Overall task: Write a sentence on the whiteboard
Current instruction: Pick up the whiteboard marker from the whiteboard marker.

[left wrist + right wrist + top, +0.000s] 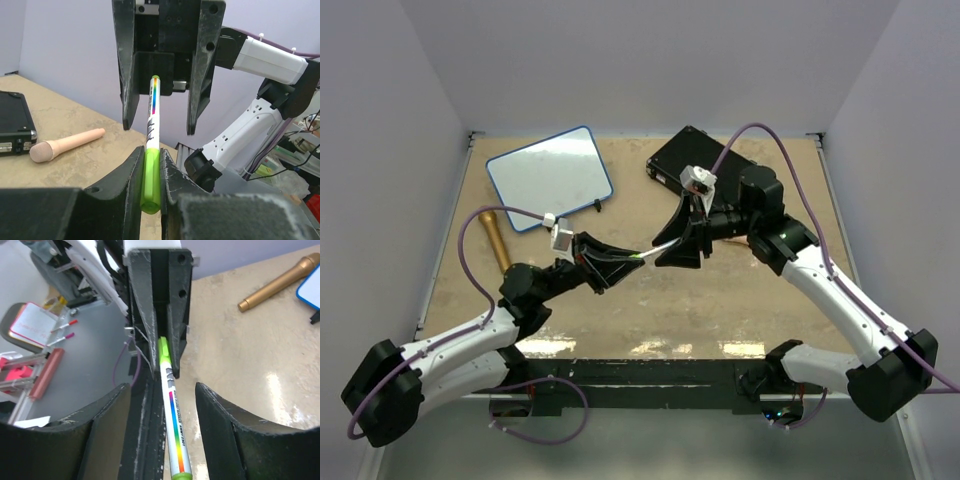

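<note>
my left gripper (151, 155) pinches the marker (154, 115) by its green cap end; my right gripper (161, 387) has jaws spread either side of the barrel, not touching. whiteboard (550, 178) is blank, well left of the marker. Looks like a handover; next, right clamps the barrel squarely, then left lets go

So the right gripper (162, 395) is sitting with its two fingers wide apart, neither touching the marker (174, 425) running between them. The left gripper (164, 352) is pinching the marker's green end. A gold microphone (277, 282) is lying on the tan table (250, 350), near the whiteboard (311, 287) corner.
</note>
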